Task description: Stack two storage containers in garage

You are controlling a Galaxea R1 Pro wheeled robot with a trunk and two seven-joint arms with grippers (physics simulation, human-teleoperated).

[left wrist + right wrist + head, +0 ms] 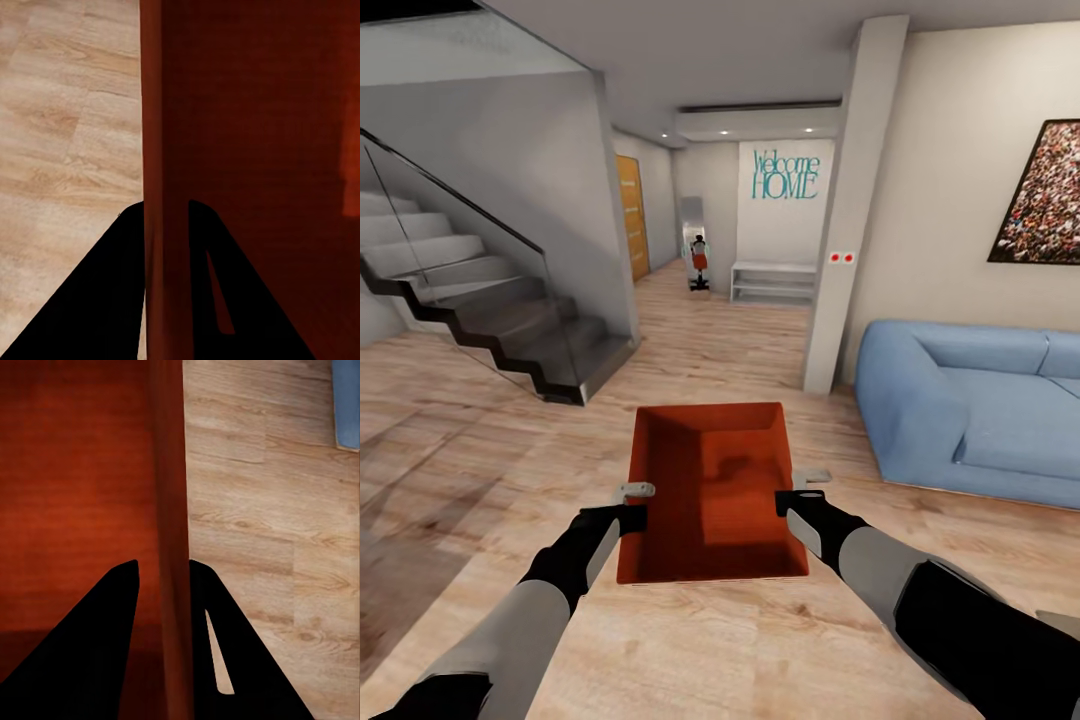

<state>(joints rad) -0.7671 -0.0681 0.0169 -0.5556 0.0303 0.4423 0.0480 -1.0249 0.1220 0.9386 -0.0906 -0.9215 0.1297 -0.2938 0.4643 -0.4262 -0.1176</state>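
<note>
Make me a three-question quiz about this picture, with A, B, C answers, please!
1. Where is the blue sofa?
A. By the wall under the painting
B. Under the stairs
C. Inside the bin

2. What colour is the storage container?
A. Green
B. Orange-red
C. White

3. How is the container held?
A. By one gripper only
B. Lying on the sofa, untouched
C. By both grippers, one on each side wall

Answers:
1. A, the sofa sits below the painting in the head view.
2. B, its walls and floor show orange-red.
3. C, the left gripper and the right gripper each clamp a side wall, as both wrist views confirm.
</note>
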